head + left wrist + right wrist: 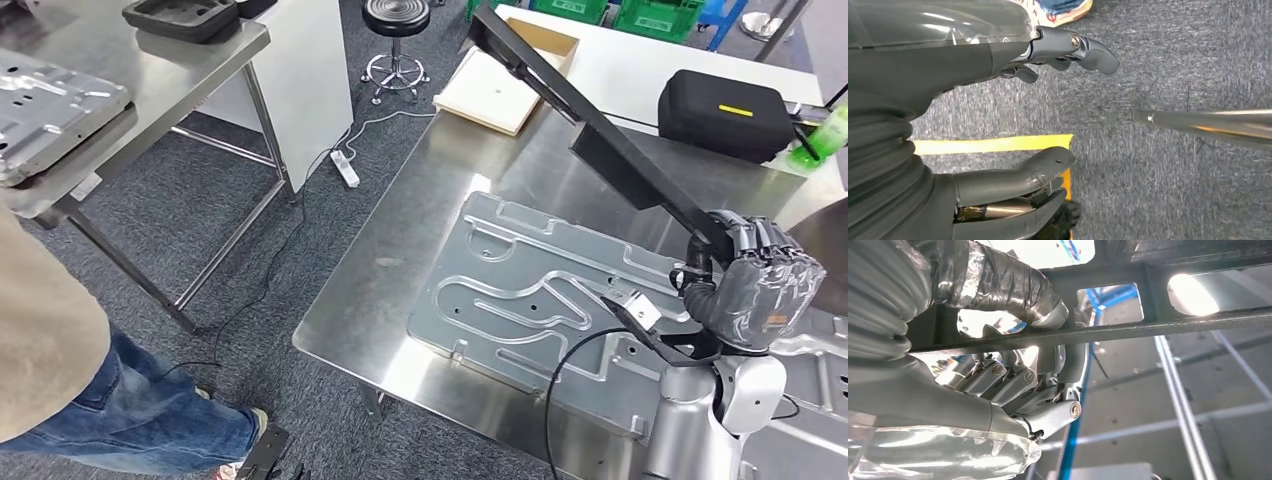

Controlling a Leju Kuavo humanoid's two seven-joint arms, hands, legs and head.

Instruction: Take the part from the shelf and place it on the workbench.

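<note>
The part is a long black metal frame [600, 130] with cut-outs. It slants up and away over the workbench [390, 270], clear of its steel top. My right hand [760, 285] grips the frame's near end, above the bench's right side. In the right wrist view the fingers [1013, 382] are curled around the dark frame [1148, 327]. My left hand [938, 70] hangs over the grey carpet with its fingers apart and nothing in it.
A large stamped metal plate [520, 290] lies on the workbench under the part. A black case [725, 112], a flat cardboard box [505, 85] and a green bottle [825, 135] stand at the back. A person [50, 340] stands at the left beside another steel table [150, 110].
</note>
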